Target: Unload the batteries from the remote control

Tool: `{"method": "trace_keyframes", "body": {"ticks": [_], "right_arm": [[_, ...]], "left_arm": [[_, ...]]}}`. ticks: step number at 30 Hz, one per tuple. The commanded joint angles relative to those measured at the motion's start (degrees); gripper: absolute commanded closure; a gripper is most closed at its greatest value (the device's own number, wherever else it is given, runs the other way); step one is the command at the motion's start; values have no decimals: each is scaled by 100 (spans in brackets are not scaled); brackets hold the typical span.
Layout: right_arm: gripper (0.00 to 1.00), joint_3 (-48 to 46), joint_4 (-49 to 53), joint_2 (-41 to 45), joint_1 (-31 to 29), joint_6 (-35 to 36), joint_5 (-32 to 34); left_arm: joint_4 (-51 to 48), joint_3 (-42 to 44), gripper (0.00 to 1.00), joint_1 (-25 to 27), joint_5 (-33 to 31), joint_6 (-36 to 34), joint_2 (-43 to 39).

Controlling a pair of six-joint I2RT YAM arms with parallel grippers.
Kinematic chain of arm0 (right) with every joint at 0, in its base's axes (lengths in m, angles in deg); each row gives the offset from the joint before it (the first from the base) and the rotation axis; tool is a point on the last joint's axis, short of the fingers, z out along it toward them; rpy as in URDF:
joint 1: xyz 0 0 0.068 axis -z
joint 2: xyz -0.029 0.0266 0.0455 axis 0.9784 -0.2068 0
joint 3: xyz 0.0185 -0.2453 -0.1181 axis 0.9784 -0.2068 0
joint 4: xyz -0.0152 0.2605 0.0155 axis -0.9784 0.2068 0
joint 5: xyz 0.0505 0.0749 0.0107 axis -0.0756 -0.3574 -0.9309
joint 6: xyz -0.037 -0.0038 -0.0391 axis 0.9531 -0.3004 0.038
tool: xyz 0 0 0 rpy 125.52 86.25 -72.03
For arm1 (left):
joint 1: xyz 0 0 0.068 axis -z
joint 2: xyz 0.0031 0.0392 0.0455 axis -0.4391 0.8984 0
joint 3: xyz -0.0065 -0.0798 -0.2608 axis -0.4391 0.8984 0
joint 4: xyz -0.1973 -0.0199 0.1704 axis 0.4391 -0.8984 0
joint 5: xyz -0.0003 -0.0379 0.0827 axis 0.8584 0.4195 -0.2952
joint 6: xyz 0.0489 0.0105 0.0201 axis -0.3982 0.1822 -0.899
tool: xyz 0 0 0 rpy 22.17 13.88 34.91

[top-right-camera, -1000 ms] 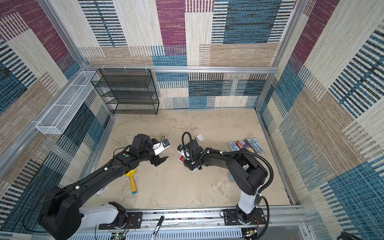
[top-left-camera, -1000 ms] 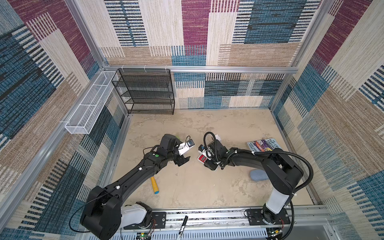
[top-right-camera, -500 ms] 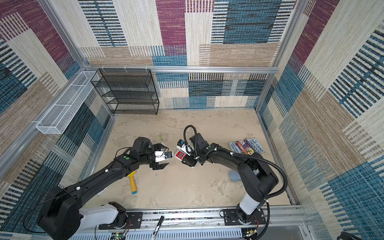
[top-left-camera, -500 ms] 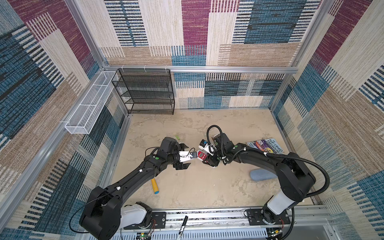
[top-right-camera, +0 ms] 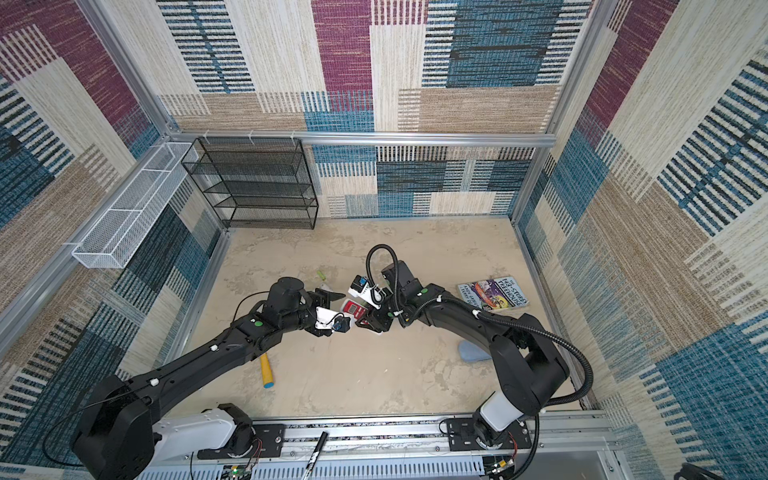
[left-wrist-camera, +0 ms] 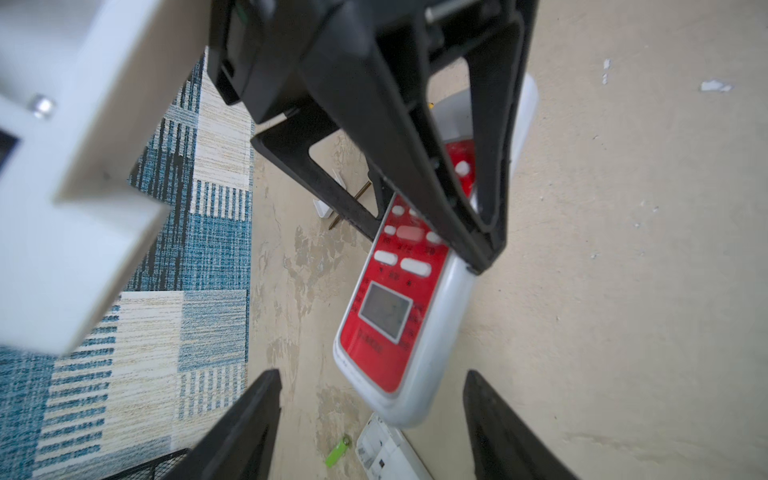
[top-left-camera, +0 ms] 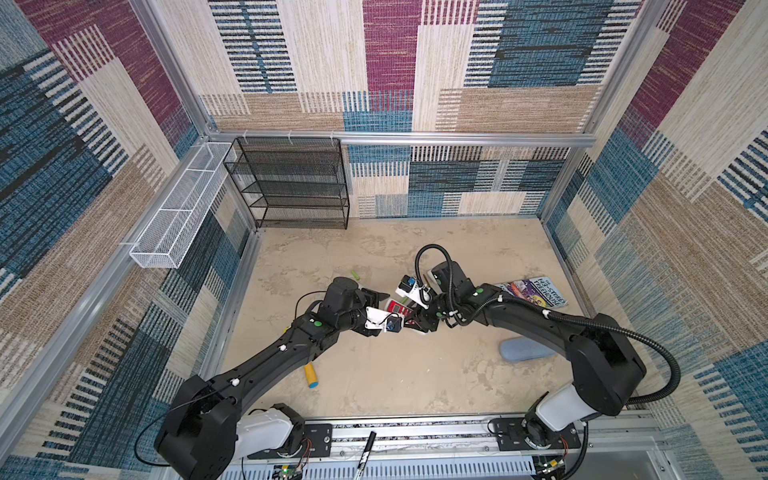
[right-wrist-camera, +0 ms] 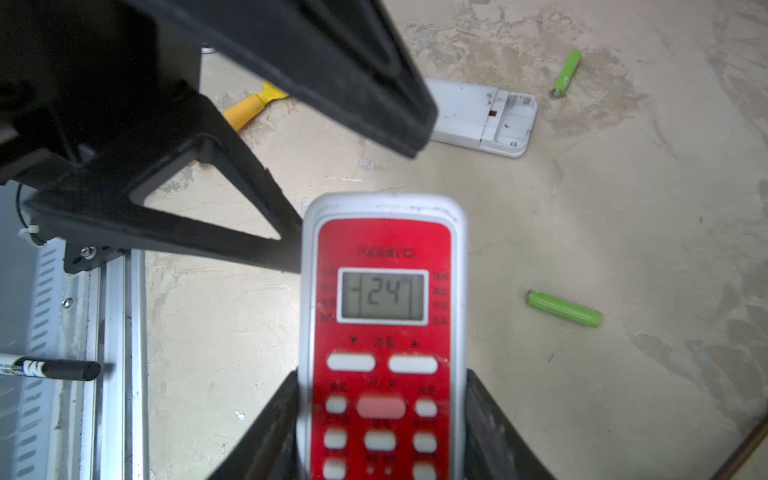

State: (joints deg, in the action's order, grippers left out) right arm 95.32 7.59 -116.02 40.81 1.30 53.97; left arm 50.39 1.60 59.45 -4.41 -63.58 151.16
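Right wrist view puts the red remote (right-wrist-camera: 384,291) face-up in the right gripper (right-wrist-camera: 380,384), whose jaws are clamped on its two long edges at the button end, seemingly holding it clear of the floor (right-wrist-camera: 623,395). Facing it from the display end, the left gripper (left-wrist-camera: 370,386) has its jaws spread wide to either side of that end; whether a finger brushes the remote I cannot tell. One green battery (right-wrist-camera: 563,309) lies on the floor off to one side of the remote's display end, and a second green battery (right-wrist-camera: 566,74) lies further beyond that end, near a white casing (right-wrist-camera: 482,118) with its back open. No yellow cells show, and the remote's lit display suggests some sit inside it. The step looks like taking a second grip on the free end, so the remote can be turned and its back reached. To do it well, the left jaws should centre on the white rim and close squarely on the long edges, not on the screen or buttons, so the remote does not twist in the right gripper's hold.
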Motion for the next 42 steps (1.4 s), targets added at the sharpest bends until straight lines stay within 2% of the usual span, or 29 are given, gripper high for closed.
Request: {"method": "trace_keyframes", "body": {"ticks": [1,5,18,26,32,38,42], "right_arm": [[59,71,72,83,17,108,-332],[59,94,99,140,56,130,-518],[58,134,125,161,89,126,-781],[56,194,158,128,106,143,-769],[48,238,172,120,111,161,-596],[36,179,-9,272,114,126,-249],[29,107,-207,471,122,56,83]], "left_arm": [[335,46,30,90,-166,-435,-26],[523,136,34,264,-500,-901,83],[1926,501,67,550,-997,-1630,391],[2172,538,86,621,-1168,-1936,521],[2022,491,99,629,-1221,-1999,561],[1664,419,100,625,-1247,-1900,544],[1094,303,100,627,-1221,-1715,502]]}}
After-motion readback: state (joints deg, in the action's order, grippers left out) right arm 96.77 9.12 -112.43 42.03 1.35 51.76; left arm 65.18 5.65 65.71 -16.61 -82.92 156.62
